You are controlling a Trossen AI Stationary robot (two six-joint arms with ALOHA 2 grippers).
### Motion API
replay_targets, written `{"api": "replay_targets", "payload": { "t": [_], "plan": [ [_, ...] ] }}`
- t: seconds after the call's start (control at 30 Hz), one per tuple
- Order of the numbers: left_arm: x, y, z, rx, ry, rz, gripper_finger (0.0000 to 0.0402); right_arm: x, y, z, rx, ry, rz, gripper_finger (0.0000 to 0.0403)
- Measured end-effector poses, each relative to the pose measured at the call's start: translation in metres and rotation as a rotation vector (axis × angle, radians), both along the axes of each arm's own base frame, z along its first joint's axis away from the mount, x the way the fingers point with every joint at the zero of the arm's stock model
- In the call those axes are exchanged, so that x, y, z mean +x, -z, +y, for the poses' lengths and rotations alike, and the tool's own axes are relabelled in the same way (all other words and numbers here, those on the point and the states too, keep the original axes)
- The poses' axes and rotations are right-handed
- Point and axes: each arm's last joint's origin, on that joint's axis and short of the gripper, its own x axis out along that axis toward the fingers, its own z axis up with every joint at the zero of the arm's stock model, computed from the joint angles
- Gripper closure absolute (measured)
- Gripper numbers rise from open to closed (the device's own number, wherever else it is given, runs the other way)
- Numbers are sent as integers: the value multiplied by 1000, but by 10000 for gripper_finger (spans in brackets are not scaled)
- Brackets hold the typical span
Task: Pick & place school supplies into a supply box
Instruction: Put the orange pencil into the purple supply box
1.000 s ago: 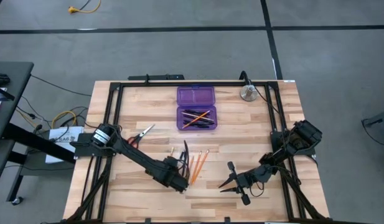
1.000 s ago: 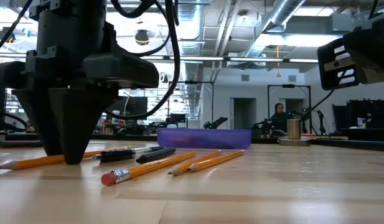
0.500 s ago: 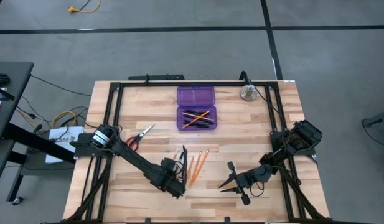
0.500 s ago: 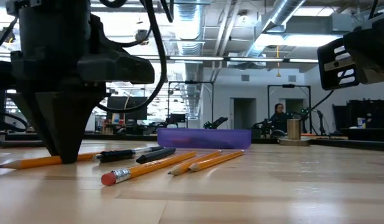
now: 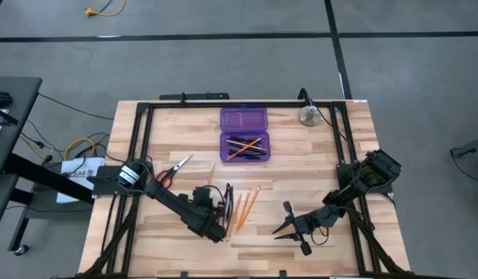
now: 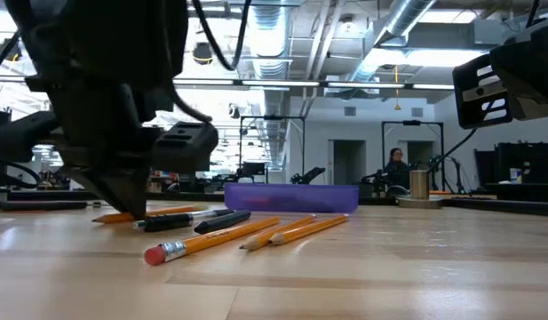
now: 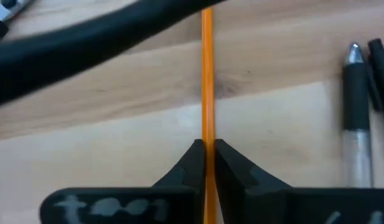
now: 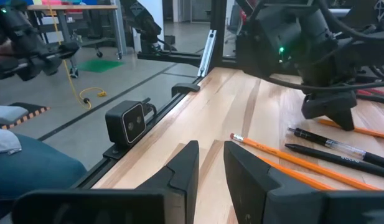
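Overhead and table-level cameras share the purple case [image 5: 244, 136]; wrist cameras sit close to the tabletop.

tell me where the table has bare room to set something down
Bare wood lies between the purple case and the silver metal object, and between the case and the right pincer. It is crowded around the left pincer, shut on an orange pencil beside loose pencils, pens and scissors.

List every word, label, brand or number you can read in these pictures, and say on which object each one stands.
None can be read with certainty.
White print on the black pen in the right wrist view: too small and blurred.
White marks on the dark arm part at the low view's right edge: not legible.
White sheet beside the table's left side, high view: some dark print, too small.
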Motion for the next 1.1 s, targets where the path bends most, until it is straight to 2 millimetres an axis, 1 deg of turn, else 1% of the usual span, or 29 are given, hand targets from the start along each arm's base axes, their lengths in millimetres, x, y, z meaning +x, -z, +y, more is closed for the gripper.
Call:
{"api": "replay_targets", "payload": {
  "t": [0.2, 0.5, 0.7, 0.83, 1.1],
  "plan": [
    [-10, 9, 7, 34, -45, 3, 398, 0, 0, 0, 0, 0, 0, 330],
    [-10, 9, 6, 46, -42, -19, 399, 0, 0, 0, 0, 0, 0, 330],
    [-12, 8, 1, 56, -44, -57, 399, 0, 0, 0, -1, 0, 0, 330],
    [-13, 5, -4, 60, -43, -76, 399, 0, 0, 0, -1, 0, 0, 330],
    [-11, -14, -12, 95, -34, -53, 399, 0, 0, 0, -1, 0, 0, 330]
  ]
}}
